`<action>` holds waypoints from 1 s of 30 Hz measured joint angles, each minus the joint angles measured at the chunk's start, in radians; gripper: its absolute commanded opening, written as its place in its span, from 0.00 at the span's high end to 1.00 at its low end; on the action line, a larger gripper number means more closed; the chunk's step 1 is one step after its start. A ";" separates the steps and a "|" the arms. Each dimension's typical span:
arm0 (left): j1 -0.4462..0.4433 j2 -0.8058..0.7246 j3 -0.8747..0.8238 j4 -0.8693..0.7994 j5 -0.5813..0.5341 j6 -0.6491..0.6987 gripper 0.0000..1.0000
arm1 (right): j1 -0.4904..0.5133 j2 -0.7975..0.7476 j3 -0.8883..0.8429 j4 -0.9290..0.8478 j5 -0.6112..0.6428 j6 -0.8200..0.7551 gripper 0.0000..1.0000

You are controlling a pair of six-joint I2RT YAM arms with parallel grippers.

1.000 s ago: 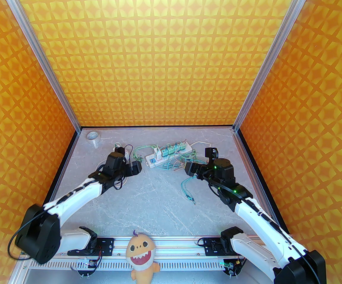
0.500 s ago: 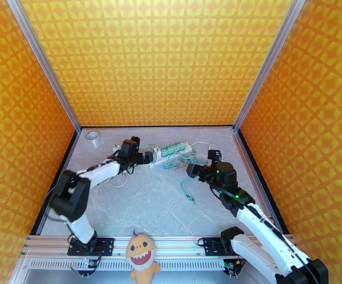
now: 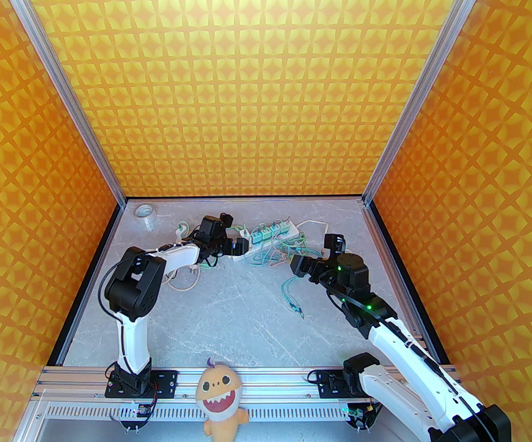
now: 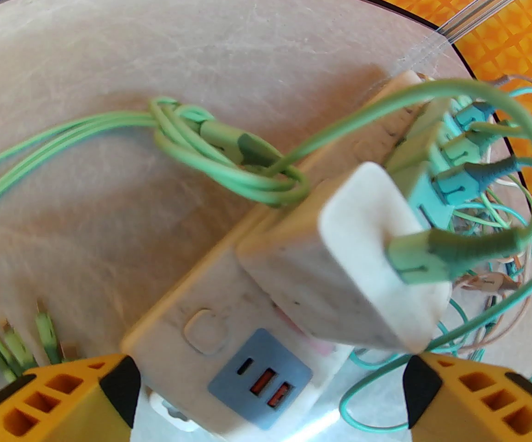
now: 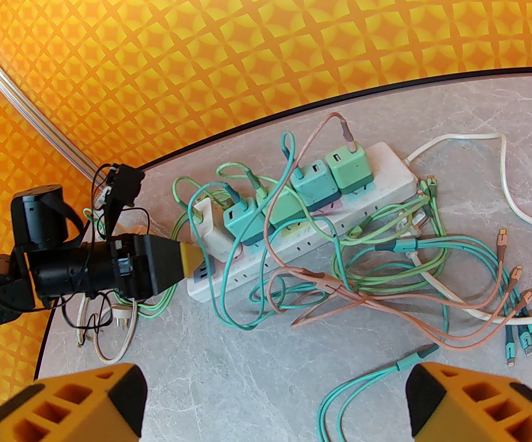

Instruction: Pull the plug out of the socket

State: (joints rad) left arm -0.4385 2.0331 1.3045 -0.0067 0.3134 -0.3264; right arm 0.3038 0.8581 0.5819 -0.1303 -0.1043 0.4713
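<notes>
The socket (image 3: 293, 235) is a long white power strip lying slantwise at the back of the table, with several chargers plugged in. A white plug (image 4: 362, 256) with a green cable stands in the outlet nearest the strip's left end, also seen in the right wrist view as the white plug (image 5: 208, 228). My left gripper (image 3: 245, 247) is open at that end of the socket (image 4: 192, 320), its yellow fingertips (image 4: 109, 385) wide apart just short of the plug. My right gripper (image 3: 292, 262) hangs open in front of the socket (image 5: 385, 164), over the tangled cables, holding nothing.
Green and teal chargers (image 5: 312, 182) fill the other outlets. Pink, green and teal cables (image 5: 385, 265) sprawl in front of the strip. A teal cable (image 3: 291, 295) trails toward the middle. A tape roll (image 3: 145, 212) sits at the back left and a plush toy (image 3: 219, 396) on the front rail.
My left arm has swung forward and to the right, bringing its open gripper up to the strip's left end. The right gripper has barely shifted.
</notes>
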 measured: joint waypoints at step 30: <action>-0.111 -0.142 -0.213 0.114 -0.018 0.032 0.01 | 0.000 0.007 -0.013 0.016 0.000 0.008 0.01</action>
State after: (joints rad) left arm -0.5495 1.8908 1.0916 0.1078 0.2955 -0.2943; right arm 0.3038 0.8654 0.5690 -0.1146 -0.1047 0.4789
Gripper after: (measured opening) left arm 0.991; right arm 0.985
